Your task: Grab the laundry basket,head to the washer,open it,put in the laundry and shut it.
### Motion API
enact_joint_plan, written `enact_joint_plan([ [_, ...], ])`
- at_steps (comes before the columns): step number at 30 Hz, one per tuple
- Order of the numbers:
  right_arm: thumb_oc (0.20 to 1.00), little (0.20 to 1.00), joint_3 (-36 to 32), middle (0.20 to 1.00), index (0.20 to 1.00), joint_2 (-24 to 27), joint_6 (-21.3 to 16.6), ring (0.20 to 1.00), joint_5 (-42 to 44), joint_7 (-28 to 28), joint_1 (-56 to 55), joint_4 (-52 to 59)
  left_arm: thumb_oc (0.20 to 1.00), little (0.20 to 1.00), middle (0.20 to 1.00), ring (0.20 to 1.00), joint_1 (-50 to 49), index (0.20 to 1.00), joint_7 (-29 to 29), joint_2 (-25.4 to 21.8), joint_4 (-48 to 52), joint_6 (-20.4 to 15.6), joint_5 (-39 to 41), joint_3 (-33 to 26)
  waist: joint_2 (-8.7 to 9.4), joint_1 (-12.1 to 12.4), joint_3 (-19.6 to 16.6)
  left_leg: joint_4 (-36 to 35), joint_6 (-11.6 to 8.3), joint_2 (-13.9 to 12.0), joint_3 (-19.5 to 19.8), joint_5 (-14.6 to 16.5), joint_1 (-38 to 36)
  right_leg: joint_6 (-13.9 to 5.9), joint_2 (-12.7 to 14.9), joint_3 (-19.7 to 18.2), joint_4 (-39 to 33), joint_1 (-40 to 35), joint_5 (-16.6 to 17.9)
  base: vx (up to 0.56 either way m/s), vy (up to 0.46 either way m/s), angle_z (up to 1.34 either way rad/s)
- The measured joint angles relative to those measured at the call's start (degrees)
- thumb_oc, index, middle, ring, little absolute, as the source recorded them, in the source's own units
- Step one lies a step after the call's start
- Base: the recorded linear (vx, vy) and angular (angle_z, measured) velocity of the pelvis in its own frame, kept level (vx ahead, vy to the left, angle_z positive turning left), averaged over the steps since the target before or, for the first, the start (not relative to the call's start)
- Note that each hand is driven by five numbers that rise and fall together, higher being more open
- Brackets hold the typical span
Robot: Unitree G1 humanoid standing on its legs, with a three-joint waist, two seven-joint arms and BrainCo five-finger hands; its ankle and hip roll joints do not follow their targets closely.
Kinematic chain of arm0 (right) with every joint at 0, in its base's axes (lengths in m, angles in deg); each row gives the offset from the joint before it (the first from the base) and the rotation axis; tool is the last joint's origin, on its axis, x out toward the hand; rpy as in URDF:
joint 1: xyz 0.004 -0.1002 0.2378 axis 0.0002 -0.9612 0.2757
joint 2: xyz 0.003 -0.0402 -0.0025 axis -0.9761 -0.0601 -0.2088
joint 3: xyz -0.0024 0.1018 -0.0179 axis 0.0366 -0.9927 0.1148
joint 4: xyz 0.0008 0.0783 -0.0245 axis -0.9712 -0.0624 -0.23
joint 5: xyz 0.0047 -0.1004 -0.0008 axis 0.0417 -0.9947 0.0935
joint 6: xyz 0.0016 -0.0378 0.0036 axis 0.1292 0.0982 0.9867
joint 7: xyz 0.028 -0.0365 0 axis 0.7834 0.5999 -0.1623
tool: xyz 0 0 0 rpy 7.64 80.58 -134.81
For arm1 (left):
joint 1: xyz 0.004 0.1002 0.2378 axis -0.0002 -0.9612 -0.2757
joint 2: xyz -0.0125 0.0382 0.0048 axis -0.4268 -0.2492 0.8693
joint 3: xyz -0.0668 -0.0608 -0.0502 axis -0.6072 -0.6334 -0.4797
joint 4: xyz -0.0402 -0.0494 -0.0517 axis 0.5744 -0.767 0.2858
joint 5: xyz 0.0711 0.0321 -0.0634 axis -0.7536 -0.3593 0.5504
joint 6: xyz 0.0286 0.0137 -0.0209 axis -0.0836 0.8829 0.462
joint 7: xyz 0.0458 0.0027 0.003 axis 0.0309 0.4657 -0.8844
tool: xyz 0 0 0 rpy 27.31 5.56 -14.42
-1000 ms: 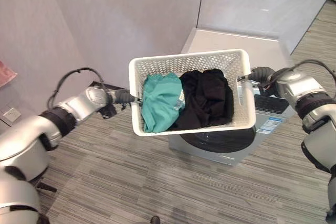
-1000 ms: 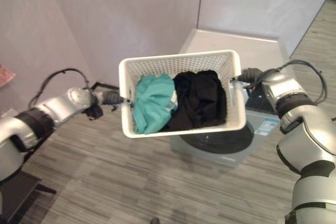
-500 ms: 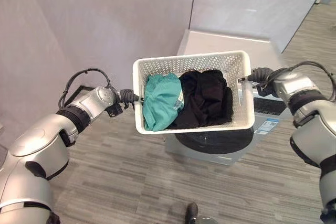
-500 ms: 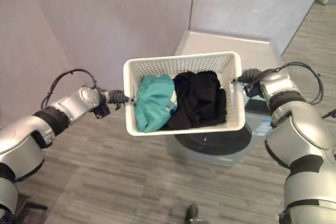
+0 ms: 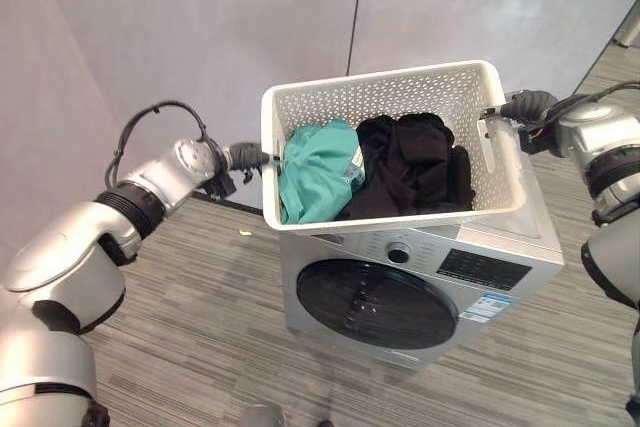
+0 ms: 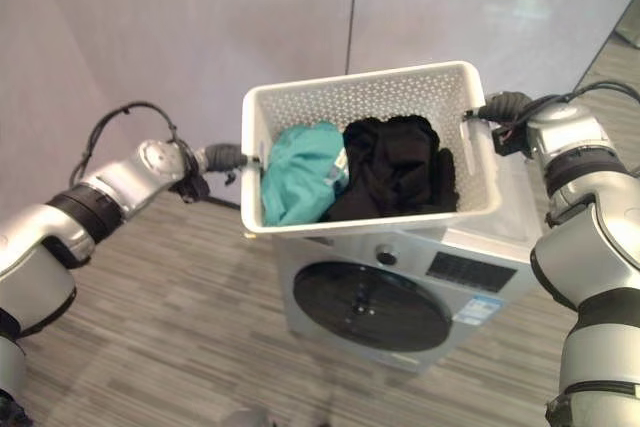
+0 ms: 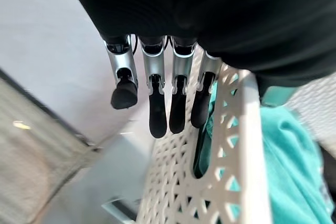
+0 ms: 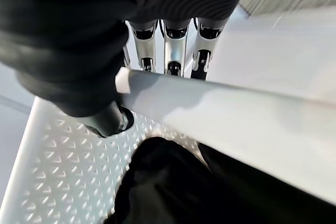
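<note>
Scene: We hold a white perforated plastic laundry basket (image 5: pixel 395 147) in the air between both arms, directly above a silver-grey front-loading washing machine (image 5: pixel 420 282) that stands against a pale wall.

Load: A teal cotton garment (image 5: pixel 315 172) lies crumpled in the basket's left half and a bundle of black clothing (image 5: pixel 410 167) fills the right half, the two touching in the middle.

Left hand: Our left hand (image 7: pixel 157 95) is at the basket's left end by the handle cut-out; its fingers hang nearly straight along the outer wall, with one tip at the slot, yet we read it as hooked and bearing weight rather than released.

Right hand: Our right hand (image 8: pixel 168 51) is clenched over the right rim, fingers behind the rim and thumb in front of it.

Washer: The round dark glass door (image 5: pixel 378 304) is closed.

Handling: We judge the basket stiff but light and a little flexible, its smooth plastic liable to slip; the rolled rim and end slots are the sound places to grip. The clothes are soft and limp and will bunch when pulled out.

Stage: Carrying looks done; setting the basket down and opening the door remain.
</note>
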State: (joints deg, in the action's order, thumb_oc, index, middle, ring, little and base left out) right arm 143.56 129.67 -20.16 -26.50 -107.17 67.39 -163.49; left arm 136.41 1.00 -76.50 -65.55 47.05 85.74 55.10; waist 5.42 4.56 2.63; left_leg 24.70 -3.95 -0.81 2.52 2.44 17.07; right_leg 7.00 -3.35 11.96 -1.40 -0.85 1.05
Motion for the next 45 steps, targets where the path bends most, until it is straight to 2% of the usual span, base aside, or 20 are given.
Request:
enact_joint_plan([
  [1, 0.200, 0.200, 0.0, 0.200, 0.200, 0.0, 0.0, 0.200, -0.1, -0.1, -0.5, 0.0, 0.200, 0.200, 0.200, 0.200, -0.1, 0.200, -0.1, 0.0, 0.1, -0.3, 0.0, 0.0, -0.25, 0.1, 0.0, -7.7, -0.04, 1.0, -0.2, -0.3, -0.4, -0.60, 0.0, -0.5, -1.5, -0.8, 0.2, 0.28, 0.066, -0.24],
  [3, 0.200, 0.200, 0.2, 0.200, 0.200, -0.7, -0.4, 0.200, -0.8, 0.1, -1.0, -0.9, 0.200, 0.200, 0.200, 0.200, -0.1, 0.200, -0.2, 0.1, -0.7, -1.7, 0.0, 0.0, -1.30, 2.6, 0.5, -22.0, -0.97, 4.1, 3.2, -3.7, 0.2, -1.46, -0.1, -4.0, -3.4, -2.3, 0.2, 0.23, 0.082, -0.72],
  [4, 0.200, 0.200, -0.2, 0.200, 0.200, -0.2, -0.4, 0.200, -1.4, -0.1, -1.5, -0.2, 0.200, 0.200, 0.200, 0.200, -0.1, 0.200, 0.1, -0.2, -0.3, -1.4, 0.0, -0.1, -2.74, 3.7, 1.4, -23.2, -0.10, 4.8, 5.5, -5.0, 0.5, -1.65, -0.8, -5.8, -3.4, -3.3, 0.1, 0.21, 0.116, -1.15],
  [5, 0.200, 0.200, -1.6, 0.200, 0.200, 0.0, -0.7, 0.200, -1.7, -0.6, -3.8, 1.8, 0.200, 0.200, 0.200, 0.200, -0.8, 0.200, 0.7, -1.2, 1.3, -0.7, -0.1, 0.5, -4.01, 4.4, 1.6, -19.8, 1.45, 4.9, 5.8, -5.9, 0.5, -1.44, -1.3, -6.7, -3.4, -5.0, 0.2, 0.20, 0.125, -1.05],
  [6, 0.200, 0.200, -3.4, 0.200, 0.200, -0.8, -1.0, 0.200, -1.7, -0.6, -7.1, 3.5, 0.200, 0.200, 0.200, 0.200, -1.3, 0.200, 1.0, -2.8, 2.6, -0.4, -0.7, 1.8, -4.12, 3.8, 1.2, -16.4, 2.50, 4.9, 3.8, -6.4, -0.7, -1.46, -1.4, -6.9, -3.4, -7.3, -0.8, 0.18, 0.122, -0.70],
  [7, 0.200, 0.200, -4.2, 0.200, 0.200, -0.7, -1.0, 0.200, -1.7, -1.0, -9.5, 3.8, 0.200, 0.200, 0.200, 0.200, -1.8, 0.200, 1.0, -2.8, 2.4, -0.1, -1.0, 1.9, -4.57, 2.4, -0.1, -17.0, 2.96, 4.8, 3.3, -6.8, -3.4, -1.86, -1.4, -7.1, -3.4, -8.7, -2.2, 0.19, 0.159, -0.45],
  [8, 0.200, 0.200, -4.3, 0.200, 0.200, 0.8, -1.0, 0.200, -2.6, -2.2, -9.2, 3.9, 0.200, 0.200, 0.200, 0.200, -1.9, 0.200, 0.2, -1.5, 2.3, -0.2, -1.1, 1.2, -6.88, 1.2, -2.1, -22.0, 3.06, 3.2, 3.7, -11.4, -8.5, -3.51, -2.6, -8.3, -3.2, -9.0, -3.6, 0.17, 0.159, -0.18],
  [10, 0.200, 0.200, -4.5, 0.200, 0.200, 1.9, -1.2, 0.200, -2.9, -2.3, -9.3, 4.0, 0.200, 0.200, 0.200, 0.200, -1.9, 0.200, -0.3, 0.0, 1.2, -0.4, -1.0, 0.3, -6.91, -0.1, -2.7, -26.8, 4.69, 3.1, 3.2, -12.3, -11.1, -5.70, -1.7, -9.2, -1.9, -8.4, -4.7, 0.11, 0.132, -0.23],
  [13, 0.200, 0.200, -4.7, 0.200, 0.200, 2.8, -1.2, 0.200, -2.9, -1.7, -8.6, 5.0, 0.200, 0.200, 0.200, 0.200, -1.8, 0.200, -1.5, 0.9, 0.1, -0.7, -1.0, -1.1, -7.21, -0.7, -3.2, -29.0, 5.56, 4.3, 1.3, -11.8, -12.1, -8.52, 0.4, -11.2, -0.5, -7.0, -6.5, 0.07, 0.099, -0.37],
  [16, 0.200, 0.200, -4.7, 0.200, 0.200, 3.6, -1.2, 0.200, -2.9, -1.7, -8.4, 5.5, 0.200, 0.200, 0.200, 0.200, -1.6, 0.200, -2.4, 2.2, -1.3, -1.0, -1.0, -1.7, -7.37, -1.6, -3.4, -29.5, 5.84, 5.3, 1.0, -11.7, -12.4, -9.43, 1.7, -11.5, -0.8, -6.8, -7.1, 0.05, 0.070, -0.17],
  [20, 0.200, 0.200, -4.8, 0.200, 0.200, 3.4, -1.4, 0.200, -2.9, -1.3, -8.3, 6.8, 0.200, 0.200, 0.200, 0.200, -1.8, 0.200, -2.7, 2.0, -2.1, -1.1, -1.1, -2.2, -7.59, -1.4, -3.4, -29.8, 6.22, 5.5, -0.7, -11.2, -12.4, -9.56, 2.2, -12.9, -0.9, -6.2, -7.3, 0.05, 0.035, -0.24],
  [21, 0.376, 0.376, -4.8, 0.376, 0.376, 3.4, -1.4, 0.376, -2.9, -1.3, -8.3, 6.8, 0.200, 0.200, 0.200, 0.200, -1.8, 0.200, -2.7, 2.0, -2.1, -1.1, -1.2, -2.1, -7.62, -1.4, -3.4, -29.8, 6.21, 5.4, -0.9, -11.2, -12.4, -9.52, 2.2, -12.9, -1.0, -6.2, -7.3, 0.03, 0.004, -0.10],
  [22, 1.000, 1.000, -4.7, 1.000, 1.000, 3.3, -1.4, 1.000, -3.0, -1.2, -8.3, 6.7, 0.200, 0.200, 0.200, 0.200, -1.9, 0.200, -2.7, 2.0, -2.1, -1.1, -1.2, -2.1, -7.63, -1.4, -3.4, -29.8, 6.21, 5.4, -1.1, -11.2, -12.5, -9.49, 2.2, -12.9, -1.0, -6.2, -7.3, 0.05, 0.003, -0.07],
  [26, 1.000, 1.000, -4.6, 1.000, 1.000, 3.0, -1.5, 1.000, -4.1, -2.3, -8.3, 6.9, 0.200, 0.200, 0.200, 0.200, -2.1, 0.200, -2.7, 2.2, -2.6, -1.0, -2.0, -2.1, -8.02, -1.4, -3.8, -29.8, 6.22, 5.4, -1.1, -11.2, -12.4, -9.25, 2.2, -12.8, -1.0, -6.2, -7.1, 0.03, -0.004, -0.01],
  [27, 1.000, 1.000, -4.5, 1.000, 1.000, 2.7, -1.6, 1.000, -5.2, -3.0, -8.3, 6.9, 0.338, 0.338, 0.338, 0.338, -2.2, 0.338, -2.6, 2.3, -2.9, -1.1, -3.2, -2.1, -8.06, -1.5, -4.0, -29.8, 6.25, 5.4, -1.0, -11.3, -12.4, -8.89, 2.1, -12.7, -1.1, -6.2, -6.9, 0.00, 0.000, 0.00],
  [28, 1.000, 1.000, -4.3, 1.000, 1.000, 2.6, -1.6, 1.000, -5.3, -3.1, -8.2, 6.9, 1.000, 1.000, 1.000, 1.000, -2.2, 1.000, -2.6, 2.3, -2.9, -1.1, -3.7, -2.1, -8.06, -1.5, -4.1, -29.8, 6.25, 5.4, -0.9, -11.3, -12.4, -8.85, 2.1, -12.7, -1.1, -6.3, -6.8, 0.01, -0.020, 0.05],
  [31, 1.000, 1.000, -2.7, 1.000, 1.000, 1.7, -1.7, 1.000, -7.9, -3.9, -7.4, 4.9, 1.000, 1.000, 1.000, 1.000, -2.2, 1.000, -2.8, 5.2, -7.0, -1.8, -5.8, -3.0, -7.85, -2.0, -4.3, -29.8, 6.34, 5.4, 0.2, -11.6, -12.5, -8.56, 1.9, -11.5, -1.7, -7.1, -6.6, -0.02, -0.024, 0.19],
  [34, 1.000, 1.000, 1.6, 1.000, 1.000, -1.2, -1.8, 1.000, -14.2, -4.4, -5.3, 0.6, 1.000, 1.000, 1.000, 1.000, -2.2, 1.000, -3.6, 10.8, -14.2, -1.8, -7.4, -5.1, -7.56, -1.9, -5.0, -29.8, 5.98, 5.2, 1.4, -11.9, -12.4, -8.54, 1.4, -10.9, -1.8, -7.1, -6.6, -0.04, -0.022, 0.20],
  [37, 1.000, 1.000, 0.4, 1.000, 1.000, -4.0, -2.4, 1.000, -20.7, -4.1, -4.3, -3.7, 1.000, 1.000, 1.000, 1.000, -2.9, 1.000, -4.9, 14.3, -18.0, -1.5, -10.7, -8.9, -7.55, -1.8, -5.2, -29.8, 5.64, 4.9, 1.8, -12.2, -12.0, -8.34, 0.9, -9.8, -1.8, -7.1, -6.5, -0.04, -0.020, 0.11],
  [45, 1.000, 1.000, 0.4, 1.000, 1.000, -5.5, -3.8, 1.000, -27.7, -3.9, -3.4, -7.3, 1.000, 1.000, 1.000, 1.000, -2.7, 1.000, -6.9, 17.3, -21.5, -1.5, -15.3, -9.6, -8.21, -1.7, -5.9, -29.8, 5.38, 4.9, 2.8, -12.6, -11.7, -8.27, 0.7, -9.3, -1.9, -6.9, -6.5, -0.04, -0.024, 0.05],
])
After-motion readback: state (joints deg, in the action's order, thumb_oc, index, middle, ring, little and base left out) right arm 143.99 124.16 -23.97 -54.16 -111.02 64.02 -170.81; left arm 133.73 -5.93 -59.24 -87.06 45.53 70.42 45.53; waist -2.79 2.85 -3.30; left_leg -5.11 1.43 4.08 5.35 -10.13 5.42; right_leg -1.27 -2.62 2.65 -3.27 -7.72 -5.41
